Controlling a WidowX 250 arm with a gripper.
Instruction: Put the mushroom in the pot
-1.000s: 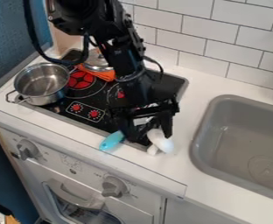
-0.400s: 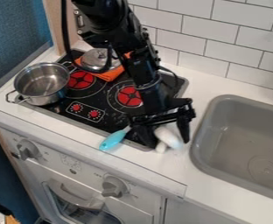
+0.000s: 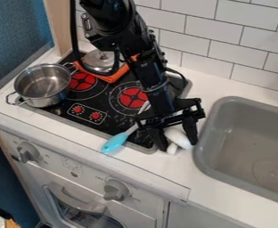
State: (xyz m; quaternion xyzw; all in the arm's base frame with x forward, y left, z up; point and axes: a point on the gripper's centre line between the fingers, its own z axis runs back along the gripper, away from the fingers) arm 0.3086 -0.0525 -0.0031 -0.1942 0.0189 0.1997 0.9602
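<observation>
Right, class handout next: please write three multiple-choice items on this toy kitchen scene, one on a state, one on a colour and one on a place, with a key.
1. How does the pot stand?
A. Upside down
B. Tipped on its side
C. Upright and uncovered

2. What colour is the cloth under the lid?
A. Green
B. Orange
C. Purple

3. Where is the mushroom?
A. At the gripper, beside the sink
B. Inside the pot
C. On top of the lid

Key:
1. C: its open mouth faces up, and its inside shows.
2. B: orange fabric shows around the lid's edge.
3. A: its white cap and stem show by the gripper, near the sink's rim.
</observation>
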